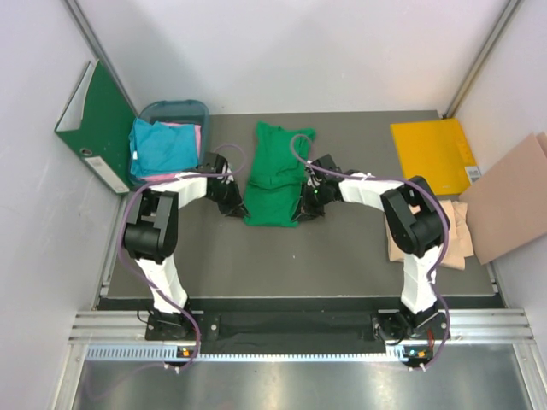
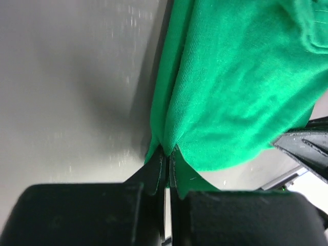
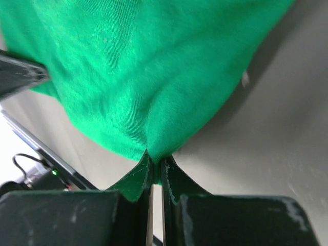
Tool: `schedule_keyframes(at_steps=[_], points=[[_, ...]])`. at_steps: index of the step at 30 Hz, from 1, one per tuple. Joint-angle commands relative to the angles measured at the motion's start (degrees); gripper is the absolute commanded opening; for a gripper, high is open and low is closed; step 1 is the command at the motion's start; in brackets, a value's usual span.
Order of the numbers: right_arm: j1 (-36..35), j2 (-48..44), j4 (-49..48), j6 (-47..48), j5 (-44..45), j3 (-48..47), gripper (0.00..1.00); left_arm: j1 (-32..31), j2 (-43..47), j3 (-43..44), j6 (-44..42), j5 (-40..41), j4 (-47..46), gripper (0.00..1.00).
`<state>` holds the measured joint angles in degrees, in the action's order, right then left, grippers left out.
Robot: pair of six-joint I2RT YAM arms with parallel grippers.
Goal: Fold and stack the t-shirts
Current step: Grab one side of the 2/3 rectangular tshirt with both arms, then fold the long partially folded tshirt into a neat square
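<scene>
Centre of scene: green t-shirt [image 1: 275,171], long axis near-to-far. My left gripper [image 2: 166,158] pinches near-left corner, my right gripper [image 3: 155,161] near-right corner. Cloth extends far from both, arms equally close.

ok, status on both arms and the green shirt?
Left gripper shut on green t-shirt, left edge. Right gripper shut on its right edge. Shirt on table between arms. Nothing in the way.

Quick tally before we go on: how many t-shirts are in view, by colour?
green t-shirt: 1
teal-blue t-shirt: 1
pink t-shirt: 1
beige-peach t-shirt: 1
Total: 4
</scene>
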<state>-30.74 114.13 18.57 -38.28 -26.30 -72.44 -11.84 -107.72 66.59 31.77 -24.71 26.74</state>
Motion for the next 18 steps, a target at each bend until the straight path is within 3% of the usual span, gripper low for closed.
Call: schedule_keyframes(at_steps=[1, 10, 13, 18], points=[[-0.5, -7.3, 7.6, 5.3, 1.1, -0.9, 0.0, -0.2, 6.6, -0.5, -1.4, -1.1, 5.8, 0.0], [-1.9, -15.5, 18.1, 9.9, -2.0, 1.1, 0.0, -1.2, 20.9, -8.1, -1.2, -4.8, 18.9, 0.0], [-2.6, -18.5, 21.8, 10.1, -3.8, 1.9, 0.0, -1.4, 25.7, -7.0, -0.6, -6.0, 21.9, 0.0], [-2.3, -22.3, 26.6, 11.9, -1.2, -2.3, 0.0, -1.4, 25.4, 0.1, -0.3, -5.9, 22.5, 0.0]])
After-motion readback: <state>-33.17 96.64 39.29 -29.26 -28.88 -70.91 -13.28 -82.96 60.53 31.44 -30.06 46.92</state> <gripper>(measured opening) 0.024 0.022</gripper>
